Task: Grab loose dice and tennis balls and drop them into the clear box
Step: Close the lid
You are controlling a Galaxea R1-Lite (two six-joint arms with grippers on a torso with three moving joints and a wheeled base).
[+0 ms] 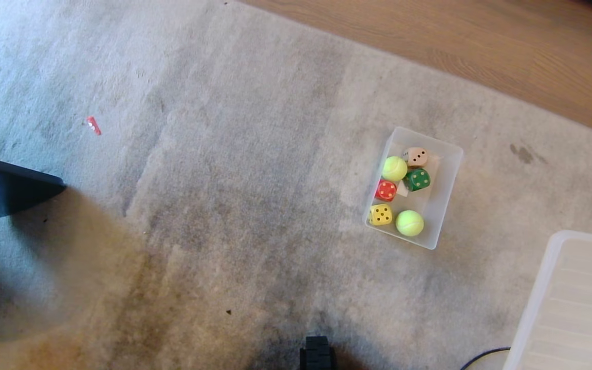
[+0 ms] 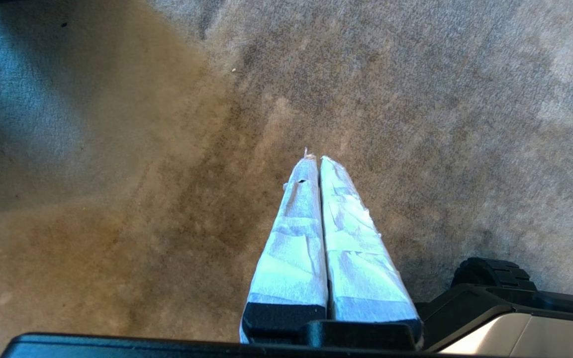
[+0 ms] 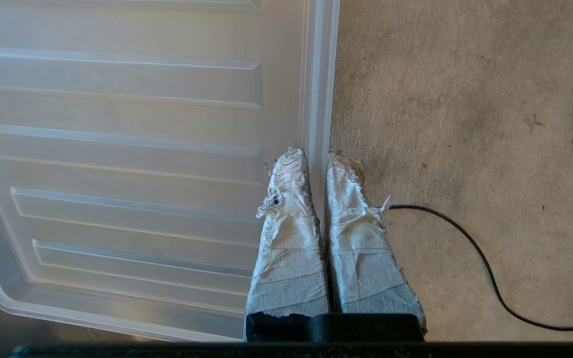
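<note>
Both sets of tape-wrapped fingers are resting closed: the left gripper [image 2: 316, 159] is hanging over bare carpet [image 1: 234, 205], and the right gripper [image 3: 316, 155] is gripping the long rim of the flat ridged tray [image 3: 117, 149], which is lying at the carpet's near right corner with a black cable [image 3: 465, 243] trailing beside it. Farther out, toward the carpet's far right side and well short of the wooden floor [image 1: 455, 36], the clear box [image 1: 447, 190] is sitting upright and holding everything the job names — the tan die [image 1: 415, 156], green die [image 1: 418, 179], red die [image 1: 386, 190] and yellow die [image 1: 381, 215], plus one tennis ball [image 1: 394, 168] at the far end and a second tennis ball [image 1: 409, 223] at the near end. I am seeing no die or ball loose on the carpet, only a small red scrap [image 1: 93, 125] far off to the left. To my eye the collecting is looking finished — nothing appears left to fetch.
</note>
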